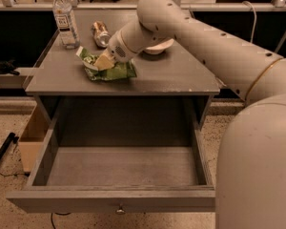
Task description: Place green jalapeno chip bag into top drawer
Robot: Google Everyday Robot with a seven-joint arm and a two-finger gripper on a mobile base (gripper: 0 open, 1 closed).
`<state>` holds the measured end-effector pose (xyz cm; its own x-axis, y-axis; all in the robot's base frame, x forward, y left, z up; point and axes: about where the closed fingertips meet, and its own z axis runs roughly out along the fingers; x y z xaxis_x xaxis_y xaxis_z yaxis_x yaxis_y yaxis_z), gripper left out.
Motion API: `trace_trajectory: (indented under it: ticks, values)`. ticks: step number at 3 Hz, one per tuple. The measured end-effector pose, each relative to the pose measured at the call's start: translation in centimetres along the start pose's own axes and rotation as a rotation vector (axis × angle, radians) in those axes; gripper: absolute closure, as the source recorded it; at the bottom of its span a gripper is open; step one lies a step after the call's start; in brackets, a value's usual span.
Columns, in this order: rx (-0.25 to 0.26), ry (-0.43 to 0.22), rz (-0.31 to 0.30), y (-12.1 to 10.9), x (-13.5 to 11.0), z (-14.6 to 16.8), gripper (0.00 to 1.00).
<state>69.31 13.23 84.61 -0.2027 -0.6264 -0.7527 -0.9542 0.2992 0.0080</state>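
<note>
Bag: green jalapeno chip bag (pixel 115 72) lies on the table (pixel 181 80), left of middle, outside the drawer.
Gripper: gripper (pixel 102 62) is down on the bag's left part; open or closed, cannot tell.
Top drawer: top drawer (pixel 109 200) is pulled open below.
Behind the bag: water bottle (pixel 66 20), silver can (pixel 100 33), white bowl (pixel 158 46).

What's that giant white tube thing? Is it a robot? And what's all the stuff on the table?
Yes, that's a robot's arm, seen by one camera looking down. At its tip is the gripper, its hand, resting on the green chip bag on the grey table. I can't tell if it has grabbed the bag. Also there: a water bottle, a silver can and a white bowl. Below, the top drawer is pulled open; the bag should go in it.
</note>
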Motion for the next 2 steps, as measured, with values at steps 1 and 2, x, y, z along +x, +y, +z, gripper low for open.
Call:
trace_trajectory:
  ticks: [1,2]
  values:
    - [0.001,0.024,0.015,0.8,0.6,-1.4,1.0]
    - [0.028,0.056,0.052,1.8,1.8,-5.0,1.0]
